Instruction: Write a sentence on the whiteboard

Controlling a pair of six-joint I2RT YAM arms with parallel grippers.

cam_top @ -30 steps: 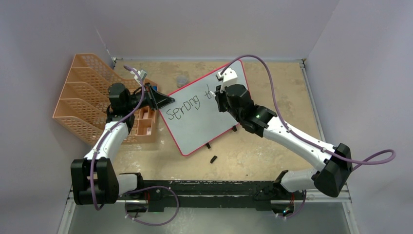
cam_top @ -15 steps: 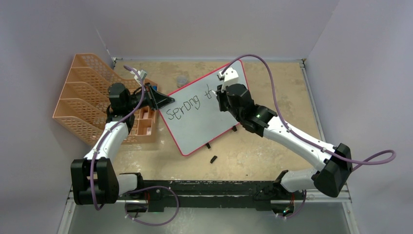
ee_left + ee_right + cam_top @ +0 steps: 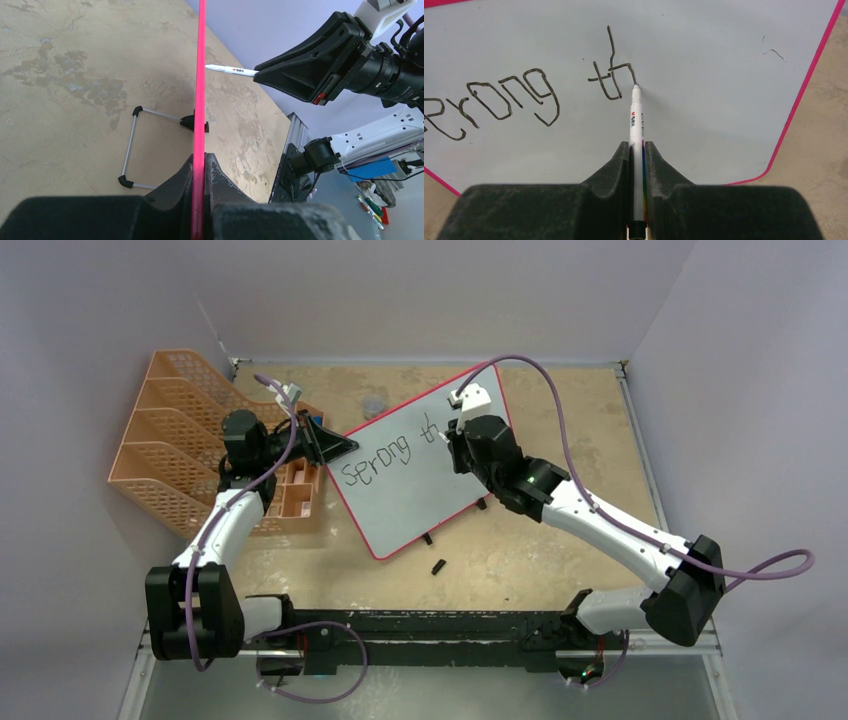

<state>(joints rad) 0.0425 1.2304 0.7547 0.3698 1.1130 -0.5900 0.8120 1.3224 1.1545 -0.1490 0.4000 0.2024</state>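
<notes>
DESK-TOP DICTATION: On the tan desk (image 3: 570, 440), the whiteboard (image 3: 420, 500) stands near the middle, propped on a wire stand (image 3: 131, 145) and skewed so its long sides run from 8 o'clock to 2 o'clock in the overhead view. An orange file rack (image 3: 160, 450) sits at its 9 o'clock.

The left gripper (image 3: 338, 447) reaches in from that side, its fingers clamped tight on the board's pink edge at the 9 o'clock corner. The grip looks meant to brace the board against the push of the pen.

The right gripper (image 3: 455, 432) comes in from 4 o'clock, its fingers pinched on a white marker (image 3: 636, 120). The marker's tip touches the board at the foot of an "h".

The sentence (image 3: 524, 92) is thin, black and hand-printed, and climbs toward 2 o'clock. It reads roughly "Serong th" and seems only partly written, with most of the pale surface bare apart from faint specks near the 1 o'clock corner in the right wrist view.
</notes>
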